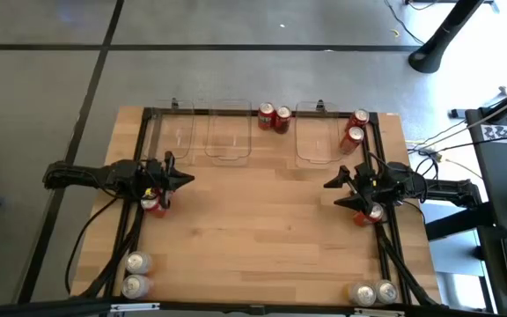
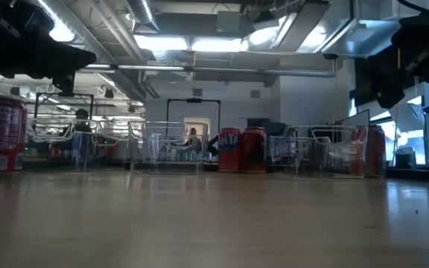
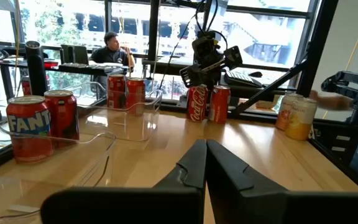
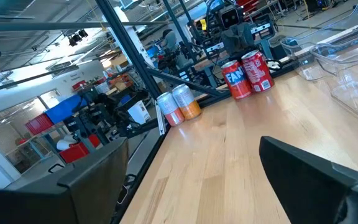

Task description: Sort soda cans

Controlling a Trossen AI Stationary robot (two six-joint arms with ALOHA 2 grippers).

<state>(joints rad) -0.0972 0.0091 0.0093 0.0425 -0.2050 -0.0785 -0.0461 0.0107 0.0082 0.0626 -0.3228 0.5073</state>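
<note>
Red aluminium soda cans [image 1: 274, 117] stand between clear plastic bins [image 1: 228, 134] while others hide partly beneath our arms, where our left gripper [image 1: 186, 179] is pinched together empty and our right gripper [image 1: 331, 185] gapes, holding nothing.

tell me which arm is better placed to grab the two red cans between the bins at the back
Probably the right: its gripper has jaws open, ready to grasp, while the left gripper is shut. Both sit about equally far from the red cans.
</note>
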